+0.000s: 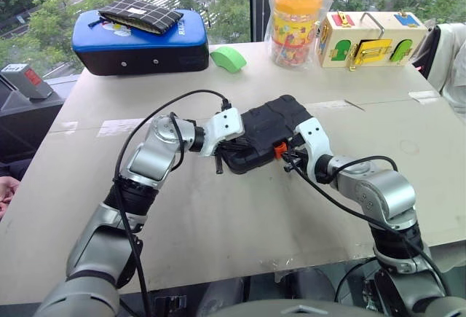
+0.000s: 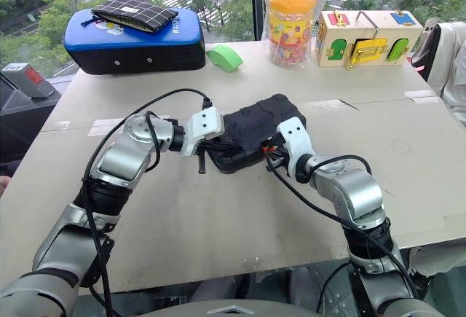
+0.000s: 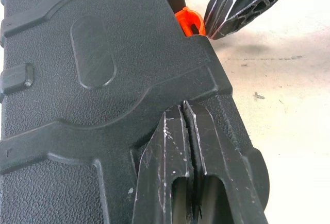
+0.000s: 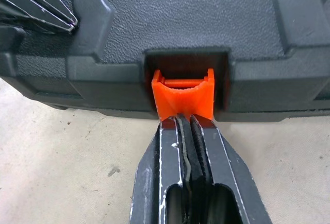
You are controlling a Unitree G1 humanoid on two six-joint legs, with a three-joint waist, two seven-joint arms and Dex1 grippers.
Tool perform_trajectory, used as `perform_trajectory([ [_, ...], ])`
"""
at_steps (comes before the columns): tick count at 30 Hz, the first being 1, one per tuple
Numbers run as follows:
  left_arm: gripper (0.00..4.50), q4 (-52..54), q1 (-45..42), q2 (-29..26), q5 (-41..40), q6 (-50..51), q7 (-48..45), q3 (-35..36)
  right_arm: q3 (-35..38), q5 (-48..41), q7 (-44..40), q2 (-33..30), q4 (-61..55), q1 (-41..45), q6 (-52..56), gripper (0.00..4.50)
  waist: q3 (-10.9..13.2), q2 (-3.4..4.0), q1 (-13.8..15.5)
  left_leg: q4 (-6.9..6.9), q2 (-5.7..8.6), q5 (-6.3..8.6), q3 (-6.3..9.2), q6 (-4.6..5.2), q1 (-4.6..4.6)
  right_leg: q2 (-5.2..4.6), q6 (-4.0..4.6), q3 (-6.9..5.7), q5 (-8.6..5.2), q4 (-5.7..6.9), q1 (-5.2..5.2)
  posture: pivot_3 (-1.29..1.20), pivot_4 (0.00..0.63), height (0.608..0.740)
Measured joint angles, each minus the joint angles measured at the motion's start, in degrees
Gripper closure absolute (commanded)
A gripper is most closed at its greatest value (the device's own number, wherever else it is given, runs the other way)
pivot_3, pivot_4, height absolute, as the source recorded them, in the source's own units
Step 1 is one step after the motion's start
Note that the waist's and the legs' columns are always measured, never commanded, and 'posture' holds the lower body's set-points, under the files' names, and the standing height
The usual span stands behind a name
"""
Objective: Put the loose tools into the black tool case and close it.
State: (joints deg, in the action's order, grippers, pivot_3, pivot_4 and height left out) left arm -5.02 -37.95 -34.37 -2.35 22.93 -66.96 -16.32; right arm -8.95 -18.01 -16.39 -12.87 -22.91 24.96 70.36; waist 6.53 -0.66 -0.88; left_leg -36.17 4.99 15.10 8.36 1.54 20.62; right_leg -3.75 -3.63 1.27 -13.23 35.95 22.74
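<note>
The black tool case (image 1: 266,131) lies closed, set at an angle in the middle of the table. Its orange latch (image 4: 183,98) sits in a notch on the front edge. My right gripper (image 4: 185,121) is shut, and its tips touch the lower edge of the orange latch (image 1: 279,149). My left gripper (image 3: 183,110) is shut too, with its tips resting on the lid near the case's front left corner. In the left wrist view the right gripper (image 3: 219,31) shows beside the latch (image 3: 188,22). The loose tools are out of view.
At the back left stands a blue rounded case (image 1: 138,47) with a checked pouch (image 1: 138,17) on it. A green object (image 1: 228,58), a bagged orange-lidded jar (image 1: 295,22) and a yellow latch box (image 1: 371,40) line the back. A person's hand (image 1: 6,189) is at the left edge.
</note>
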Motion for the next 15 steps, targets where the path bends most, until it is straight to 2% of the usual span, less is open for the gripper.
perform_trajectory([
  [15, 4.50, -0.4, 0.0, 0.4, 0.5, -0.1, 0.1, 0.0, 0.3, 1.0, 0.7, 3.4, 7.3, 0.0, -3.3, 4.47, 0.0, 0.08, -0.1, -0.03, -0.01, 0.00, -0.02, 0.00, 0.00, 0.05, 0.01, 0.05, 0.01, 0.00, 0.01, 0.00, 0.150, 0.740],
])
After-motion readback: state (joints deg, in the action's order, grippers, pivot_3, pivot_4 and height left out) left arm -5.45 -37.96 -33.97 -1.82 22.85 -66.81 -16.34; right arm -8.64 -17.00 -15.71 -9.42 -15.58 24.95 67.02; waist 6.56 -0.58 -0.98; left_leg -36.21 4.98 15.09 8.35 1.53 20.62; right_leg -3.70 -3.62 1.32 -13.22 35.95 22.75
